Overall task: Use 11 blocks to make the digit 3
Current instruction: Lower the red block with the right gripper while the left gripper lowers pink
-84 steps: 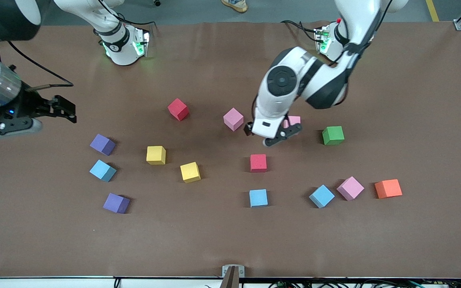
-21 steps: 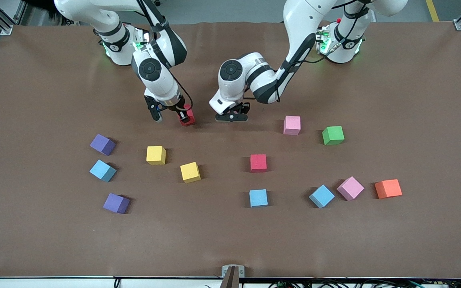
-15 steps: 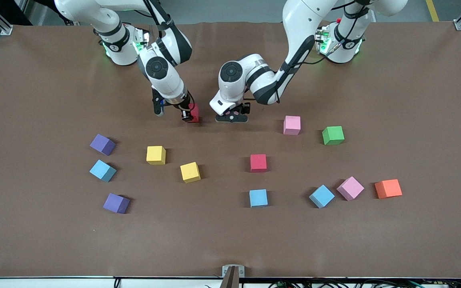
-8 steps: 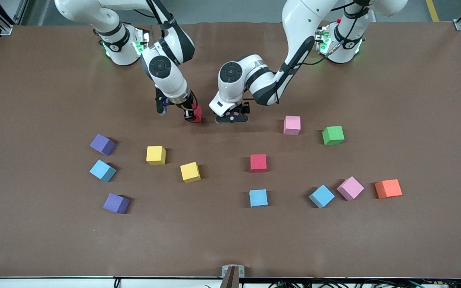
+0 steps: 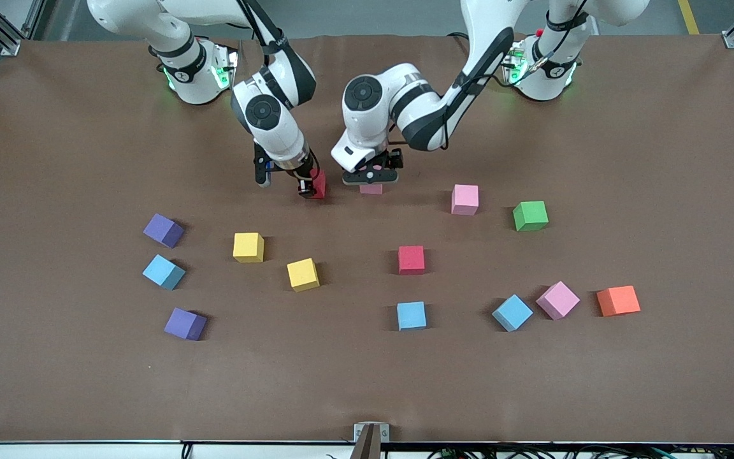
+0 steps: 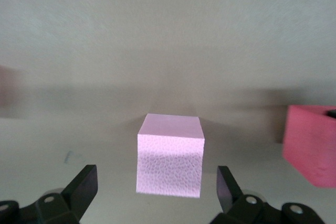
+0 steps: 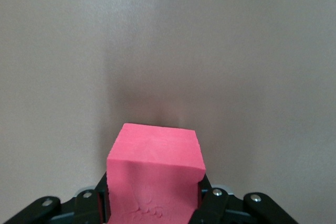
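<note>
I find the right gripper (image 5: 311,186) clamped on a red cube (image 5: 318,184), with its fingers pressed against two facing sides of it in the right wrist view (image 7: 155,174). I cannot tell whether this cube rests on the brown table (image 5: 367,382) or sits just above it. The left gripper (image 5: 371,179) stands with its jaws spread wide directly over a pink cube (image 5: 371,188). In the left wrist view this pink cube (image 6: 170,156) sits on the table between the two fingertips (image 6: 84,187), with a clear gap at each side and touching neither. The red cube (image 6: 310,144) shows just beside it there, toward the right arm's end of the table. The two cubes are near each other but apart. The other cubes lie scattered nearer the front camera, none touching these two.
</note>
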